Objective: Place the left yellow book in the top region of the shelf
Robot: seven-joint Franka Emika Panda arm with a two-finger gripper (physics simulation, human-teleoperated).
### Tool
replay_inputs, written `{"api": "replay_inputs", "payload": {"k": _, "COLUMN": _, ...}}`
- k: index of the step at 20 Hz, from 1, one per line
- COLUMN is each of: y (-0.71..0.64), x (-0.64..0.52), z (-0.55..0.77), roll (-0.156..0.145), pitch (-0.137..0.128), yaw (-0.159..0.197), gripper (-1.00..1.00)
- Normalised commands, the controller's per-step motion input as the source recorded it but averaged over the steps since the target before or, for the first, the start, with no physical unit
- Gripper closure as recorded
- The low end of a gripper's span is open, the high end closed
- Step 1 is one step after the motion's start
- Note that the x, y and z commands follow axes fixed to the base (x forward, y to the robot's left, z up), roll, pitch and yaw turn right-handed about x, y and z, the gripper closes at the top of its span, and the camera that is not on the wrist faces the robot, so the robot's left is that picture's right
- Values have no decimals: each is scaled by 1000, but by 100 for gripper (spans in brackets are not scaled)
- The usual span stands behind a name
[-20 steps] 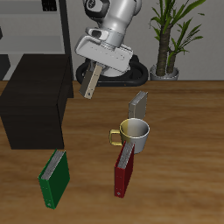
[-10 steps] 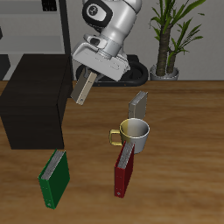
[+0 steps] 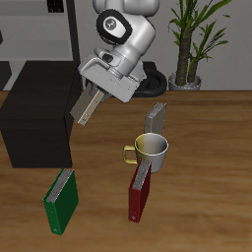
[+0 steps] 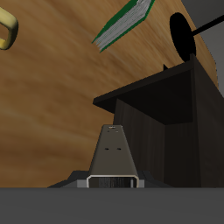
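Note:
My gripper (image 3: 96,89) is shut on the left yellow book (image 3: 87,106), a slim tan hardback. It hangs tilted in the air by the upper corner of the shelf (image 3: 34,110), a large matte black box with a flat top. The wrist view shows the book (image 4: 112,156) end-on, with the shelf's open front (image 4: 166,114) close beyond it. The book is not resting on the shelf's top.
A second tan book (image 3: 157,117) stands behind a white mug (image 3: 151,151) with a yellow handle. A dark red book (image 3: 139,192) stands before the mug. A green book (image 3: 61,200) stands near the table's front edge. A plant (image 3: 189,39) and a thin pole frame (image 3: 75,34) are at the back.
The arm has carried the book sideways toward the shelf and slightly lower, and the book has tilted more. Nothing else has moved.

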Motion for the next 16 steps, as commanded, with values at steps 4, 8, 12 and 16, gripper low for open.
{"api": "replay_inputs", "payload": {"k": 4, "y": 127, "x": 189, "z": -121, "roll": -62, "pitch": 28, "yaw": 49, "gripper": 100}}
{"api": "replay_inputs", "payload": {"k": 8, "y": 42, "x": 152, "z": -110, "roll": -37, "pitch": 29, "yaw": 20, "gripper": 100}}
{"api": "replay_inputs", "payload": {"k": 12, "y": -6, "x": 131, "z": -127, "roll": -74, "pitch": 53, "yaw": -7, "gripper": 100}}
{"api": "replay_inputs", "payload": {"k": 16, "y": -41, "x": 159, "z": -229, "roll": -53, "pitch": 79, "yaw": 3, "gripper": 100}}
